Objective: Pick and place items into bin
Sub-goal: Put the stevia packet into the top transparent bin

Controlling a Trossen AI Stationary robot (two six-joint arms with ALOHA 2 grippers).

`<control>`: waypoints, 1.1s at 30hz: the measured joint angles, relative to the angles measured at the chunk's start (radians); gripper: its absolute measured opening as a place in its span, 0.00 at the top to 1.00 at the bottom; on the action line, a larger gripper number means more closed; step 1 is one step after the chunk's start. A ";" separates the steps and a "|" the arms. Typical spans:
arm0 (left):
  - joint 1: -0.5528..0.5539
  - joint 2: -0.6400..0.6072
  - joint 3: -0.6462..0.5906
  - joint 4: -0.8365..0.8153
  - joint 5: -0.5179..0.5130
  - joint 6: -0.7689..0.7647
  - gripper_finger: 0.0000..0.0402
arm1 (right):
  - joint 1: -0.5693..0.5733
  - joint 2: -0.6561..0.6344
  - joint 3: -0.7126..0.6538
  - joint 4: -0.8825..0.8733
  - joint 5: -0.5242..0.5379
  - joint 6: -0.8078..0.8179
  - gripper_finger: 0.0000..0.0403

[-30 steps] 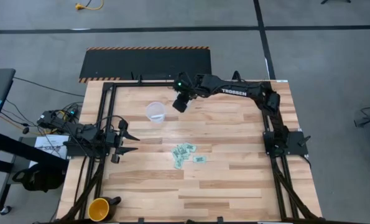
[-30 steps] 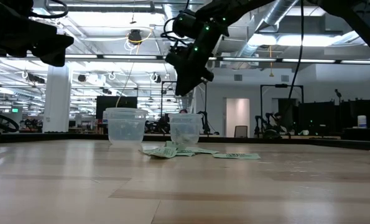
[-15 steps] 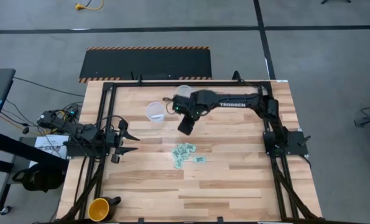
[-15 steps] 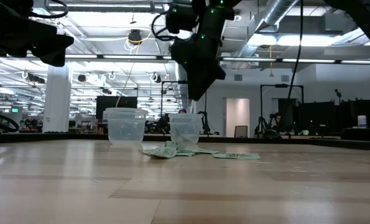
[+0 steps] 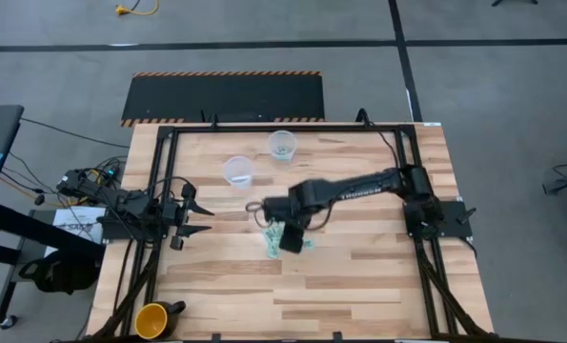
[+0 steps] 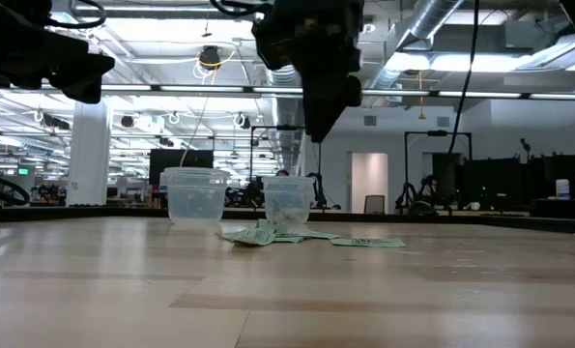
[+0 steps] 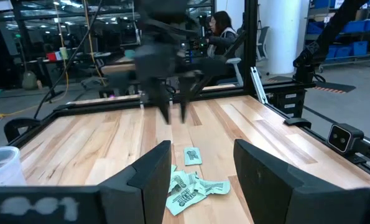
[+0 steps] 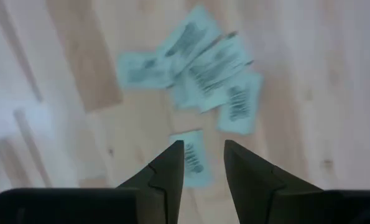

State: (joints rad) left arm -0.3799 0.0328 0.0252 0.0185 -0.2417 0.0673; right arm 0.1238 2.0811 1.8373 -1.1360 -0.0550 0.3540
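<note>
The high view looks straight down on the whole table [image 5: 359, 276] from well above. The low view sits at tabletop height, facing level across the wood into the room. Each wrist view looks forward past its own fingers, the right one close and steeply downward. All four share the packets [image 5: 281, 238] at mid-table.

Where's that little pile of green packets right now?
In the high view the green packets lie mid-table, right under the right gripper, nearer than the two clear cups.
</note>
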 joint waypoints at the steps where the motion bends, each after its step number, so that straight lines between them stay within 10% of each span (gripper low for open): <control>1: 0.000 0.000 0.000 0.000 0.000 0.000 0.59 | 0.016 0.000 -0.013 0.004 0.001 0.009 0.73; 33: 0.000 0.000 0.000 0.000 0.000 0.000 0.59 | 0.086 0.001 -0.331 0.221 0.000 0.206 0.73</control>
State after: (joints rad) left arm -0.3798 0.0330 0.0254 0.0188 -0.2417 0.0673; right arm 0.2096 2.0819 1.5064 -0.9149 -0.0551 0.5602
